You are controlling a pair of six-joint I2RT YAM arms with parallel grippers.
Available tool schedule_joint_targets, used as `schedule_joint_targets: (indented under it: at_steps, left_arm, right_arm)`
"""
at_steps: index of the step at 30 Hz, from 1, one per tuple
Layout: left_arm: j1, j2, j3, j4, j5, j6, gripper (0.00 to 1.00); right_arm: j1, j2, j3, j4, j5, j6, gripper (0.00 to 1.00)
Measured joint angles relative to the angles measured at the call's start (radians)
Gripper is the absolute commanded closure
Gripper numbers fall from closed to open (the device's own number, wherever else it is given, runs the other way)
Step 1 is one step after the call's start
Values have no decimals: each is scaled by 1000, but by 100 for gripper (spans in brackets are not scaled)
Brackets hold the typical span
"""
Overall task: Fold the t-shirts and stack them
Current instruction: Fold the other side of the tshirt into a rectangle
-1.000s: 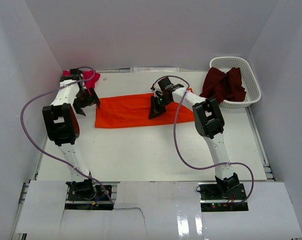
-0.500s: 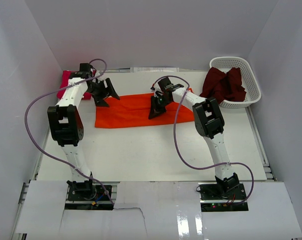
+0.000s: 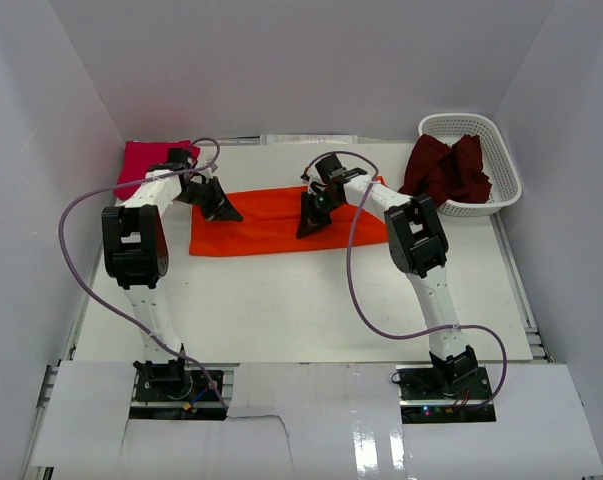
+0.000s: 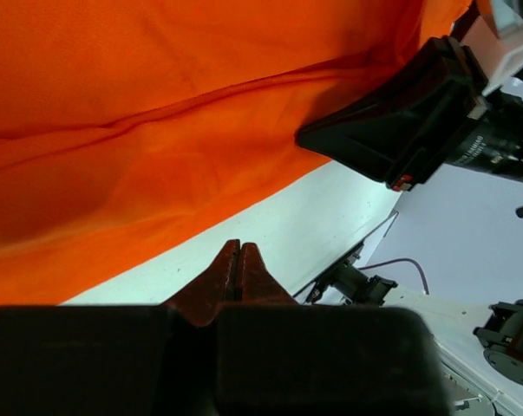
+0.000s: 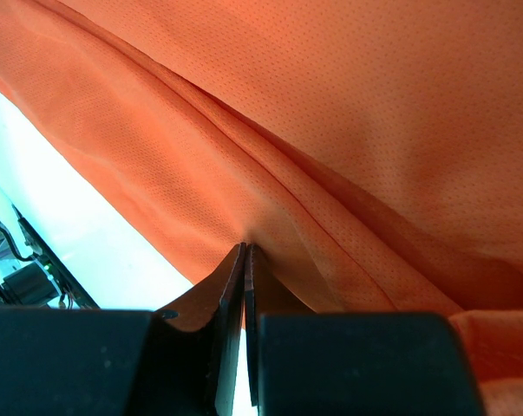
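The orange t-shirt lies as a long folded strip across the middle of the table. My right gripper stands at its front edge. In the right wrist view its jaws are shut, with creases of orange cloth running into the tips. My left gripper is at the strip's left end, shut. Its tips are above the orange cloth, with nothing between them. The magenta-pink t-shirt lies at the back left. The maroon t-shirt hangs over the basket's edge.
A white lattice basket stands at the back right. White walls close in the table on three sides. Purple cables loop from both arms. The right arm's gripper shows in the left wrist view beyond the cloth.
My left arm swung from the pink t-shirt at the back left over to the orange strip's left end, and its jaws went from open to shut. The right arm stayed still.
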State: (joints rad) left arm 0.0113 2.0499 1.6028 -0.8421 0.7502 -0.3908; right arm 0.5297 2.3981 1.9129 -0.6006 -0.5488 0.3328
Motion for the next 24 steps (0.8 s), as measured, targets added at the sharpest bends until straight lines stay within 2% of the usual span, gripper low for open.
schedule_joint_targets:
  at_steps: [8, 24]
  left_arm:
    - [0, 86, -6, 23, -69, -1, 100]
    - [0, 93, 2, -11, -429, 38, 100]
  right_arm:
    - [0, 0, 0, 0, 0, 0, 92]
    - [0, 0, 0, 0, 0, 0, 92]
